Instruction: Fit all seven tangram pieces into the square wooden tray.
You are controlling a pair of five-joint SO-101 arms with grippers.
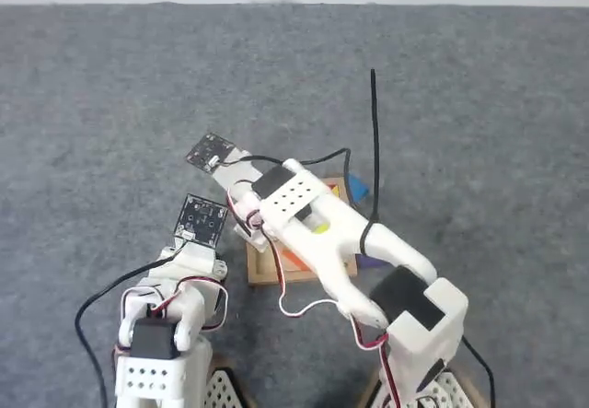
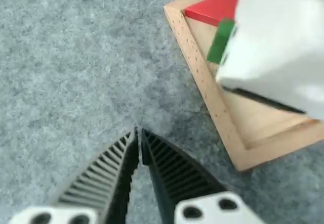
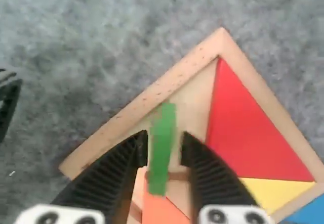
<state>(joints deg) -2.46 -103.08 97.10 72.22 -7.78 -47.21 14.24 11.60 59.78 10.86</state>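
The right gripper (image 3: 162, 145) has a green piece (image 3: 164, 118) on edge between its open fingers, over a corner of the wooden tray (image 3: 152, 98), just beside the red triangle (image 3: 243, 128). The left gripper (image 2: 139, 133) is clenched on nothing over the carpet (image 2: 66, 57). In the high view the tray lies just below its centre.

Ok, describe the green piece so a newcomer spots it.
Find the square wooden tray on the grey carpet. At its corner beside the red triangle, the right gripper has the green piece between its open fingers. It alone stands on edge; its neighbours lie flat.
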